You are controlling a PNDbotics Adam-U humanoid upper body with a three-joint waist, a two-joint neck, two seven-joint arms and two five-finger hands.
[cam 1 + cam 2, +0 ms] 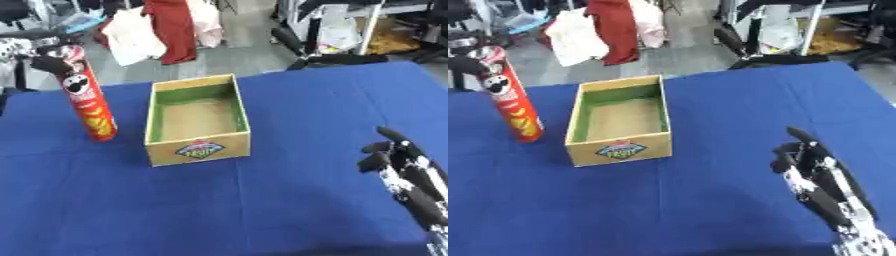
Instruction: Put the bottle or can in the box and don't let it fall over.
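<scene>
Right eye view gives the fuller look at the right hand (820, 182), which rests idle at the near right of the blue table (710, 210) with its dark fingers up and relaxed, slightly bent, holding nothing; it looks parked there to keep the approach to the box free. The left hand (51, 64) is at the far left, up near the top of the Pringles can (87, 95), where a dark finger or thumb lies across the can's upper part. Only that much of it shows, so whether the fingers are wrapped round the can or merely touching it I cannot tell. A hold that high on a tall, narrow can would make sense for steering it while keeping it upright, though a grip so near the top leaves the base free to swing. The red can stands slightly tilted, its foot at the table cloth, just left of the cardboard box (198, 149) and apart from it; it is not in the box yet. The box lies open-topped in the middle of the table, empty, green-lined inside, its labelled near wall facing the robot, so the can has only to be lifted over the left wall and set down on the floor of it. The left eye view shows more of the dark finger against the can, while cutting off part of the right hand at the edge; the right eye view shows that hand nearly whole.
</scene>
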